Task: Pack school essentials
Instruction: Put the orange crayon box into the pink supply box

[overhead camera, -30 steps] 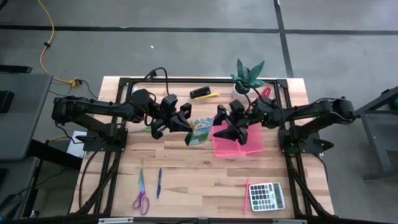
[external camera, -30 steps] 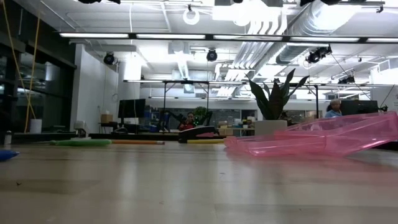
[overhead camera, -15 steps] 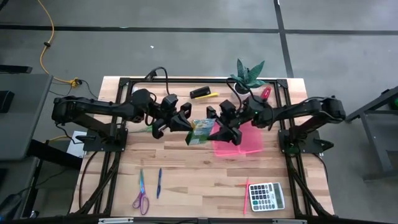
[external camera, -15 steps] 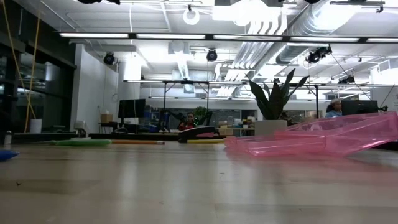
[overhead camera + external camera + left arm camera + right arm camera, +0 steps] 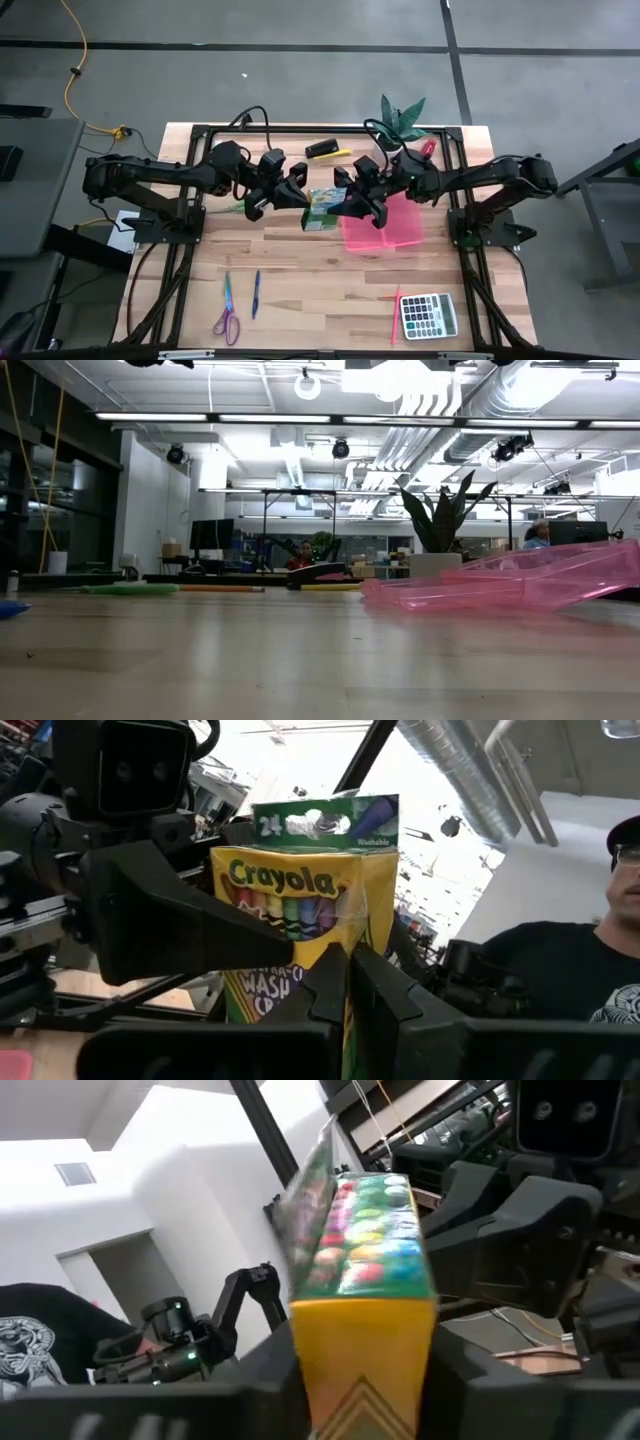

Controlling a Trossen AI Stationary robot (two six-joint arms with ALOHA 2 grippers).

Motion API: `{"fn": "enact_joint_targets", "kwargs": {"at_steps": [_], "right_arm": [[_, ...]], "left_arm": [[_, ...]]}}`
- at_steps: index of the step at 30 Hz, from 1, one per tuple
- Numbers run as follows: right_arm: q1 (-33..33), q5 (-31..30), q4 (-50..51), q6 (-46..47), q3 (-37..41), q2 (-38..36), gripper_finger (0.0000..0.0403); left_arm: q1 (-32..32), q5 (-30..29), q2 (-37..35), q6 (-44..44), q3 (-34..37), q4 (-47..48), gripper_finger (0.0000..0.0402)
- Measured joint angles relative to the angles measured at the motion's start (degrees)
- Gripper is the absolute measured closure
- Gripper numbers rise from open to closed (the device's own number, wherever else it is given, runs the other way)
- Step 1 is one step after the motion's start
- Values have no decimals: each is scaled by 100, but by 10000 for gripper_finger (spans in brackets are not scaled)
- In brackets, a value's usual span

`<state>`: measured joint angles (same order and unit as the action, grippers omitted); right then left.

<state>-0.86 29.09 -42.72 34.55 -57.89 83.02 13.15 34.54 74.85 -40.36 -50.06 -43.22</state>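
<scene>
The yellow-green crayon box (image 5: 322, 208) is held clear of the table at its middle, between both grippers. My left gripper (image 5: 298, 197) is shut on it from the table's left. My right gripper (image 5: 349, 205) comes from the right, with its fingers against the box's two sides. The box shows upright in the left wrist view (image 5: 300, 920) and in the right wrist view (image 5: 365, 1310). The purple-handled scissors (image 5: 228, 310) and the blue pen (image 5: 256, 295) lie near the front left. A red pencil (image 5: 395, 315) lies at the front right. Neither gripper shows in the low view. My left gripper pinches the box's lower part (image 5: 345, 955) between its two fingers, level from the table's left; the fingers themselves hide the exact place. The box stands upright, lifted clear. My right gripper has the box's other side (image 5: 365, 1380) between its two fingers, level from the table's right. Each finger (image 5: 455, 1370) lies flush against a face of the box.
The translucent pink tray (image 5: 390, 228) lies right of the box, below my right gripper, and shows in the low view (image 5: 520, 585). A potted plant (image 5: 400, 120) stands at the far right, a calculator (image 5: 428, 315) at the front right, and a black-and-yellow item (image 5: 325, 150) at the far middle.
My right gripper has gone toward the table's left, from over the pink tray to the crayon box, and its fingers now stand around the box. My left gripper has held the box up in nearly the same place.
</scene>
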Motion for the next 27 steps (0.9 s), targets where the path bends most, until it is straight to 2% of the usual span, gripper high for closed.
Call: {"fn": "enact_joint_targets", "kwargs": {"at_steps": [5,12,15,19,21,23,27], "right_arm": [[-122,167,4,87,7,-4,353],[-453,1197,227,346,7,-357,351],[-631,1208,928,183,4,-756,347],[-860,1104,2918,-529,2,-1523,347],[-923,661,4100,-932,2,-1929,347],[-927,-105,5275,-1362,2,-2307,347],[-836,-1904,7453,-1940,-72,-2668,346]], "left_arm": [[97,50,0,-282,0,-1,391],[481,43,-247,-403,7,125,322],[736,237,-519,-315,7,372,291],[1171,399,-1015,21,7,1082,261],[1337,297,-1359,426,0,1701,254],[1464,-59,-1698,1006,-1,2627,252],[1410,-1698,-2251,2114,2,4546,253]]}}
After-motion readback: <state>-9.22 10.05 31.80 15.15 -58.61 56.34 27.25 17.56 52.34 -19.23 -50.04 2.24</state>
